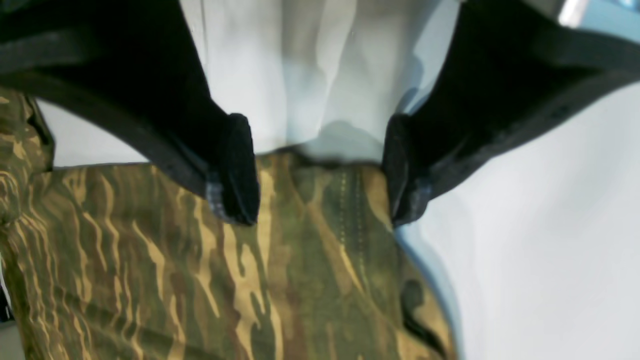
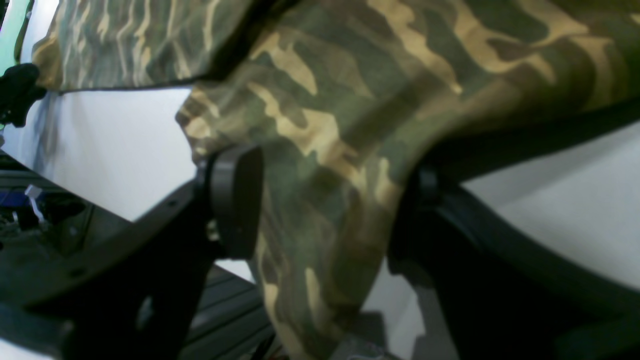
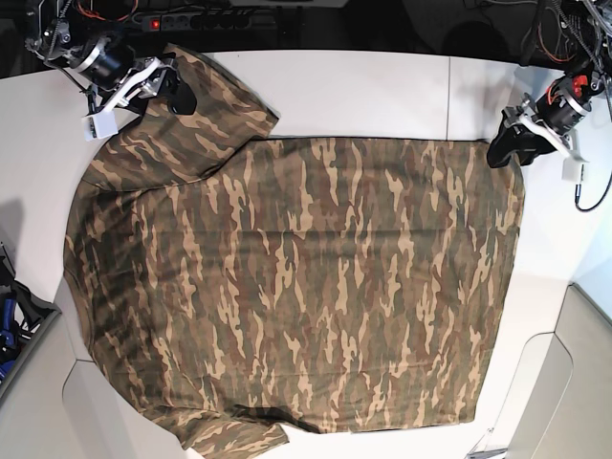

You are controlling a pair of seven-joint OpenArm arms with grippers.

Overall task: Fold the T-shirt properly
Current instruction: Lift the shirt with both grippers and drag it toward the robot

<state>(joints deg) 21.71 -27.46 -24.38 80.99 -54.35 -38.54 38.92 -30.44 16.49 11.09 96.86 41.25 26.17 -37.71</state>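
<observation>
Tabletop (image 3: pixel 363 86): white, broad, carrying the whole job; pale bare areas show along the far edge and at the near corners

T-shirt (image 3: pixel 296 287): camouflage print in brown, tan and olive, spread flat and nearly full-width across the tabletop; in the base view the hem runs down the right side, the shoulders lie to the left, one sleeve points to the far left corner and another shows at the near edge. No fold is visible in the body, so the task reads as being at its opening step, the taking-up of two far points to spread the cloth

Right tool (image 2: pixel 320 200): at the far sleeve (left of the base view); jaws stand wide, one each side of a hanging ridge of sleeve cloth. The cloth lies against the pads without being pinched, so nothing is gripped

Left tool (image 1: pixel 320 167): at the far hem corner (right of the base view); jaws wide apart, straddling the hem edge, with stitched hem between the tips and white tabletop beyond. Whether the tips press the cloth cannot be told; nothing is clamped

Next move, as judged: both tools need to close on their cloth, then drag the cloth outward at the far side to spread it, and let go
</observation>
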